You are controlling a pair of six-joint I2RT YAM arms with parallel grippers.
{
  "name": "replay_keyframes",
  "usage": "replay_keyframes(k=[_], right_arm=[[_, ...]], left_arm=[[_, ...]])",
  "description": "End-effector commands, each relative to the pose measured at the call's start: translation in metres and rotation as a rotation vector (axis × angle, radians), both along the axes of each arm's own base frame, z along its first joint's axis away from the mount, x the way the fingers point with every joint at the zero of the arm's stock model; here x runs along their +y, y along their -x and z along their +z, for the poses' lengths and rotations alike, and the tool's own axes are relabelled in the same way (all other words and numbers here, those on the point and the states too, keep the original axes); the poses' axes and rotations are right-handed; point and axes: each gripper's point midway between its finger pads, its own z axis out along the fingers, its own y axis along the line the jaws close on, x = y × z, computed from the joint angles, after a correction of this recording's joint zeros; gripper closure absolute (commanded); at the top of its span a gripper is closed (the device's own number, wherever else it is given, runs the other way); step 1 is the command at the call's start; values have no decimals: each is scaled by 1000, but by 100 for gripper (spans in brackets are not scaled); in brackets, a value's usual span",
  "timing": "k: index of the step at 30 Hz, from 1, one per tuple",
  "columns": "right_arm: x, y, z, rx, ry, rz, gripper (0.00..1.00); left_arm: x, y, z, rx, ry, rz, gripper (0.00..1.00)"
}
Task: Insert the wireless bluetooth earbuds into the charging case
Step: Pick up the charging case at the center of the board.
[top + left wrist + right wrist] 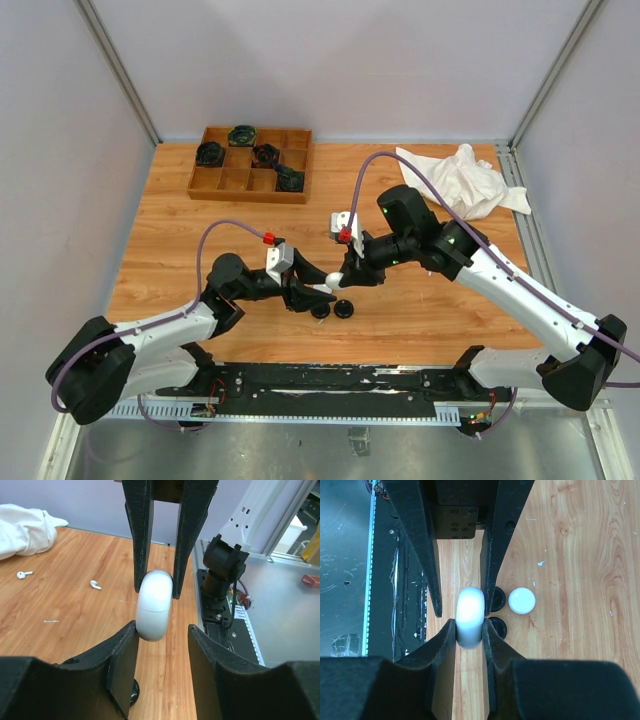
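Note:
A white charging case (470,617) hangs above the table with my right gripper (469,625) shut on it. In the left wrist view the same case (155,612) sits between the right arm's fingers (142,545) coming down from above. My left gripper (162,630) is open around the case's lower end: one finger touches it, the other stands apart. Two white earbuds (24,574) (95,585) lie loose on the wood behind. From above, both grippers (312,291) (345,277) meet at the case (334,281) near the table's front middle.
Two black puck cases (497,599) (497,627) and a white one (522,600) lie on the table just beside the held case. A wooden compartment tray (245,197) with several dark cases stands at the back left. A crumpled white cloth (465,180) lies at the back right.

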Motion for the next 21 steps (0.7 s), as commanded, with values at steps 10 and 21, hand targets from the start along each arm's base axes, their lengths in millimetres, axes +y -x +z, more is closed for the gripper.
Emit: replay_keyframes(k=[10, 21], right_arm=[[4, 2, 10, -25, -34, 42, 97], [7, 2, 10, -22, -37, 42, 97]], left_arm=[[-5, -1, 24, -26, 68, -32, 55], [-4, -5, 25, -27, 73, -4, 79]])
